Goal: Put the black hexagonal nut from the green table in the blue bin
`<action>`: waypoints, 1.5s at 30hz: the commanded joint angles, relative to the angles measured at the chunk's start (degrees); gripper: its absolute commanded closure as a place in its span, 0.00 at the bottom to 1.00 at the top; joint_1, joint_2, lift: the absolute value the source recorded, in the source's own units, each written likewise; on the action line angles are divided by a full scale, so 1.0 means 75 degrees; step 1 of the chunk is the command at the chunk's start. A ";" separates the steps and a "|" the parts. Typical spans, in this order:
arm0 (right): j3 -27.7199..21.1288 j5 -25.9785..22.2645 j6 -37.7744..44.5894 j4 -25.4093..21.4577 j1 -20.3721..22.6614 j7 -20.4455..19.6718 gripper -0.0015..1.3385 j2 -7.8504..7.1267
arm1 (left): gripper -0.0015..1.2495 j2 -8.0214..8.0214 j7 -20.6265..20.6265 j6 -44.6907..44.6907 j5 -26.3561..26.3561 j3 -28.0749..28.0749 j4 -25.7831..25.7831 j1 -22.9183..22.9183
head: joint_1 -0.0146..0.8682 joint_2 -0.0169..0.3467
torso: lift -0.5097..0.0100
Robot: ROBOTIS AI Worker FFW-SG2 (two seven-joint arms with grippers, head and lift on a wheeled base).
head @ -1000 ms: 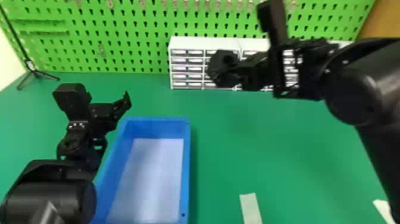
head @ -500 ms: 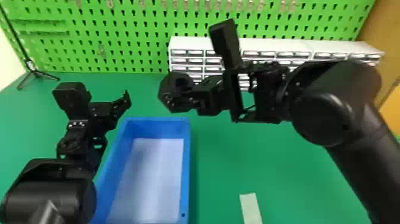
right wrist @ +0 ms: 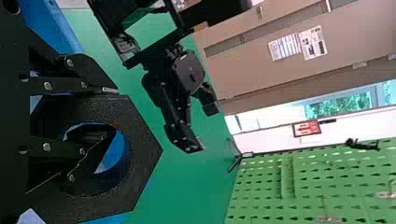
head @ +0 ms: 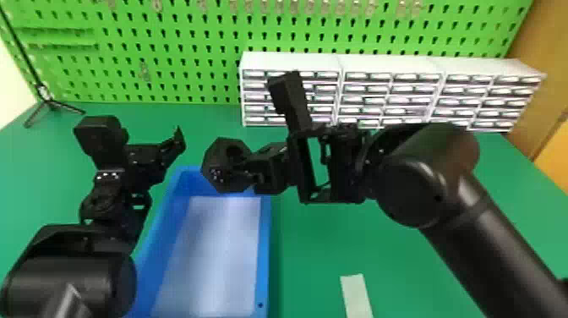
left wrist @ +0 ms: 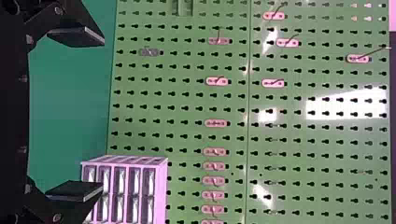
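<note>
In the head view, my right gripper (head: 253, 169) is shut on the black hexagonal nut (head: 215, 165), which hangs over the far end of the blue bin (head: 265, 253). From the right wrist view, the nut (right wrist: 140, 149) has one finger of my right gripper (right wrist: 93, 121) on its outer side and the other in its hole. My left gripper (head: 175, 148) is parked beyond the bin's left side. The left wrist view has that left gripper (left wrist: 77, 114) open, its fingers wide apart with nothing between them.
White drawer cabinets (head: 291, 63) line the back of the green table (head: 380, 262) before a green pegboard (head: 190, 46). A pale strip (head: 357, 296) lies right of the bin, and a small black tripod (head: 48, 101) stands at the back left.
The right arm has swung left and nearer with the nut, from in front of the cabinets to over the bin's far end. The left arm has kept still.
</note>
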 commanded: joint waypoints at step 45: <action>0.0592 -0.0176 -0.0681 0.1964 0.0389 0.0013 0.20 0.0720 | 0.16 0.0000 0.0000 0.0000 0.0024 0.0009 0.0000 -0.0035 | 0.79 0.12 | 0.80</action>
